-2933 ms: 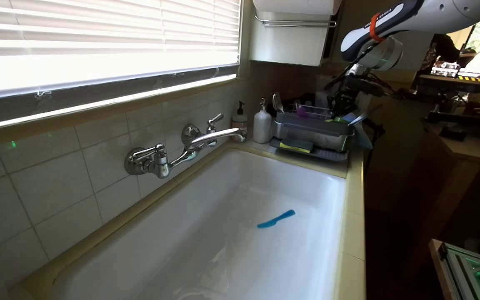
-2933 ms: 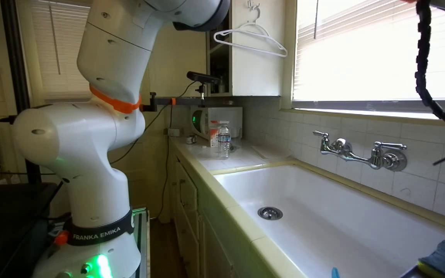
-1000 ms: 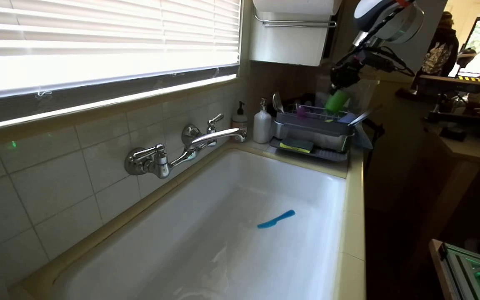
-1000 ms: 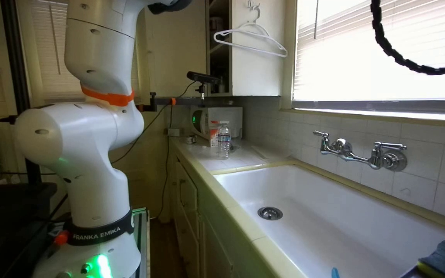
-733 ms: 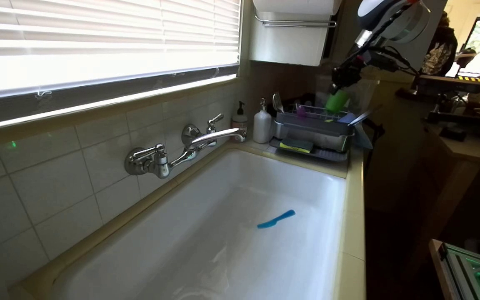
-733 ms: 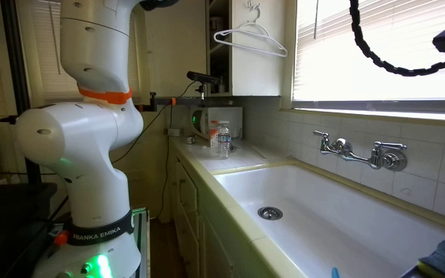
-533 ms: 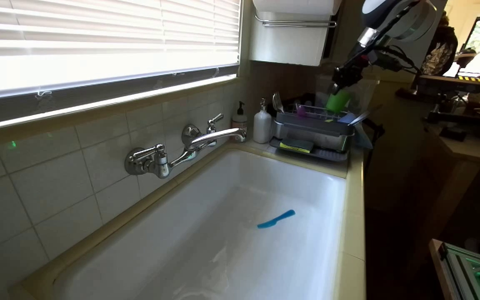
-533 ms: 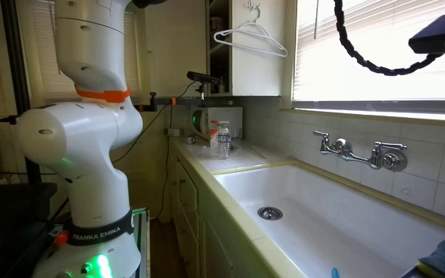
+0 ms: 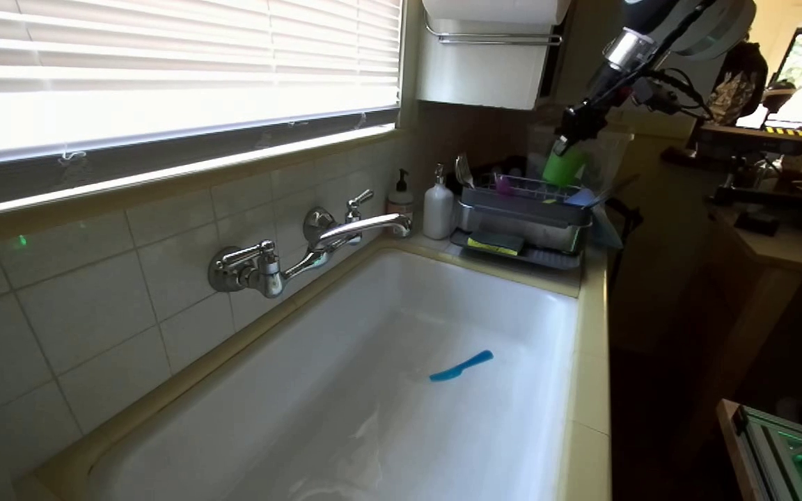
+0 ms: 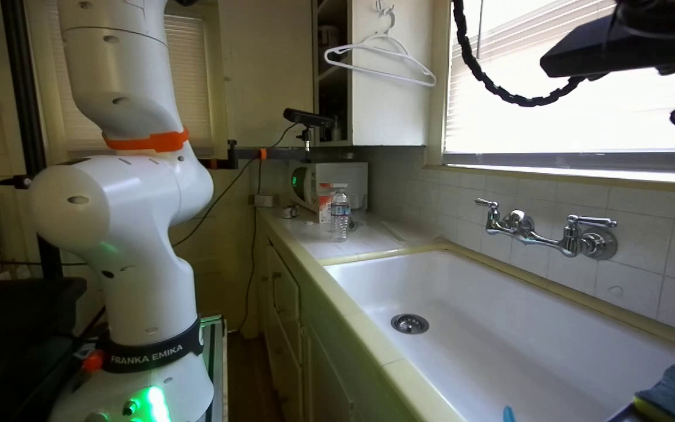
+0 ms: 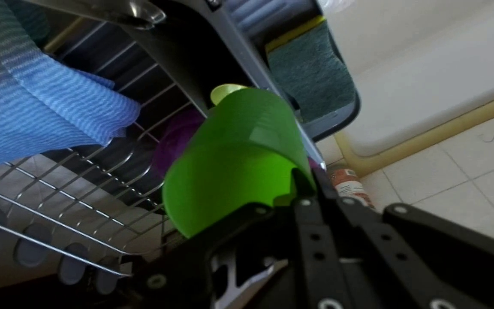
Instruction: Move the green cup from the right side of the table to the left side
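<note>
My gripper [image 9: 562, 146] is shut on the wall of the green cup [image 9: 563, 168] and holds it just above the dish rack in an exterior view. In the wrist view, one finger of the gripper [image 11: 309, 178] is inside the green cup [image 11: 238, 171] and the other outside its rim. The cup is tilted, its open mouth toward the wrist camera. The white sink basin [image 9: 331, 390], which stands for the table, lies in front of the rack and shows in both exterior views [image 10: 490, 328]. The cup is out of view in the exterior view that faces the arm base.
The dish rack [image 9: 523, 209] holds utensils, a purple item and a blue cloth [image 11: 49, 98]. A sponge [image 9: 495, 242] lies before it; soap bottles [image 9: 438, 209] stand beside it. A chrome faucet [image 9: 359, 226] juts over the basin. A blue knife [image 9: 461, 366] lies in the basin.
Since about three seconds ago the green cup has risen out of the rack in my gripper. In the last second the wrist has tilted, while the cup has hardly moved.
</note>
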